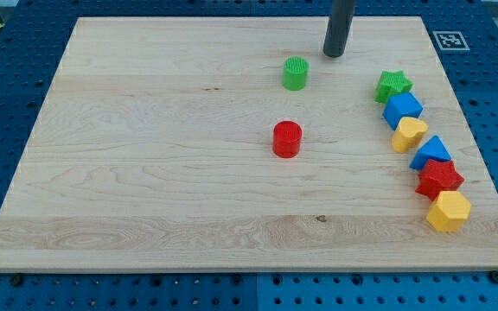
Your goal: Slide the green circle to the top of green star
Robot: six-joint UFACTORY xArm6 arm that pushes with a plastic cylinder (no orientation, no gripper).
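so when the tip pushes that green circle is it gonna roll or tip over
Probably neither: the green circle stands on its flat end, squat, so it should slide. An off-centre push from my tip, now up and right of it, may spin it sideways. It looks rigid and light.

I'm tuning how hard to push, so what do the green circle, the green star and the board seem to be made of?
Green circle: probably plastic, matte, with fine ridges on top, perhaps printed. Green star: looks like the same matte plastic, uniform colour. Board: pale wood with visible grain and a smooth finish. My tip rests up and right of the circle, apart from it.
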